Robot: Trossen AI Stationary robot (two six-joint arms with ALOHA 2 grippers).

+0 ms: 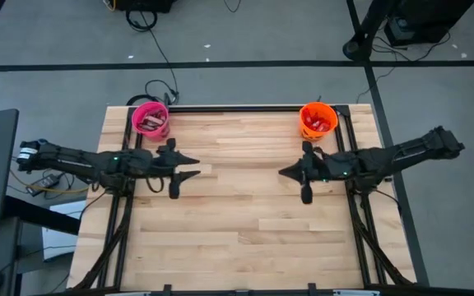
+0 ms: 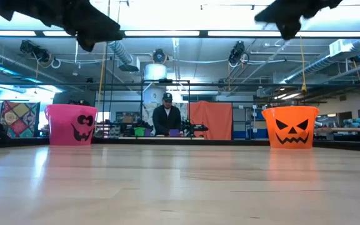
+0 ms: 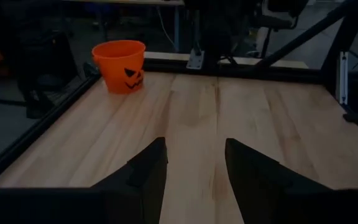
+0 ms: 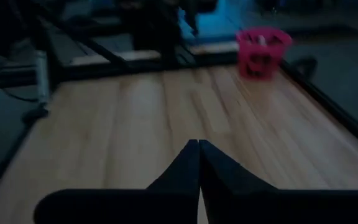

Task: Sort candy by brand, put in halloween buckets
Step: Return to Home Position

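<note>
Hanging well above the wooden table [image 1: 237, 238], the left gripper [image 1: 196, 167] points toward the table's middle with its two fingers partly open. Its own wrist view shows bare planks in the gap between them, so it grips nothing. The right gripper [image 1: 283, 173] faces it from the other side at much the same height, its fingers pressed together into a single point with nothing clamped between them. The two grippers are well apart, tip toward tip.

The pink bucket [image 2: 71, 124], with a black jack-o'-lantern face, stands upright behind the left gripper's fingertips and off to one side. It is near that arm's wrist, toward the table's far edge. From the right gripper it lies well ahead and diagonally across the table. Dark-wrapped candy [image 1: 150, 123] lies inside it.

The orange bucket [image 2: 290, 127], bearing the same kind of face, stands upright just beside the right arm's wrist, behind that gripper's tip on the far-edge side. From the left gripper it is well ahead and off to one side. Red-wrapped candy [image 1: 319, 123] lies inside it. The brand names on the wrappers are too small to read.

In the low view both arms show only as dark shapes at the upper edge, high over the two buckets. Beyond the table a person [image 2: 167, 117] in dark clothes and a cap stands at a bench in the room.
</note>
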